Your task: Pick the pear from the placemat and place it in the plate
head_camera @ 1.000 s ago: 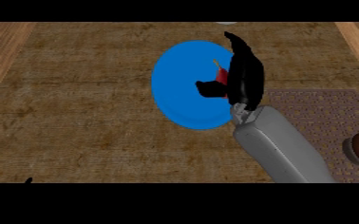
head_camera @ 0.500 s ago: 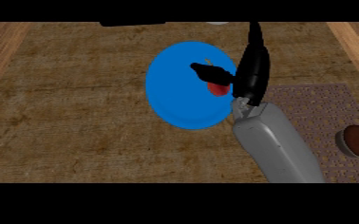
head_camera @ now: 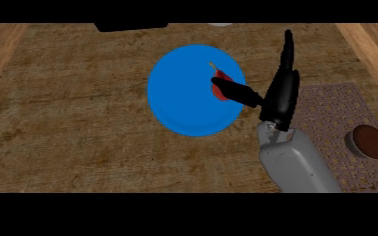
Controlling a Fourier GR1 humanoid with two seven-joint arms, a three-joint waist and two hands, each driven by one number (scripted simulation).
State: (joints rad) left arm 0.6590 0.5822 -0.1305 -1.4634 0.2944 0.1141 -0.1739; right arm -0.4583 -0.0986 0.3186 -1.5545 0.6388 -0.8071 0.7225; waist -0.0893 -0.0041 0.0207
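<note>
Pear (head_camera: 224, 75) in plate (head_camera: 181, 100), right side; placemat (head_camera: 332, 105) right of plate; round object (head_camera: 365, 141) on placemat.

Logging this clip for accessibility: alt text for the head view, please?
A red pear lies on the right part of a blue plate, with the thumb of the open right hand across it. At right, a placemat carries a brown round object.

You see the red pear (head_camera: 223, 74) lying on the round blue plate (head_camera: 181, 105), well toward the plate's right rim, its thin stem pointing at the plate's far edge. The brown woven placemat (head_camera: 332, 110) lies flat to the right of the plate, apart from it.
</note>
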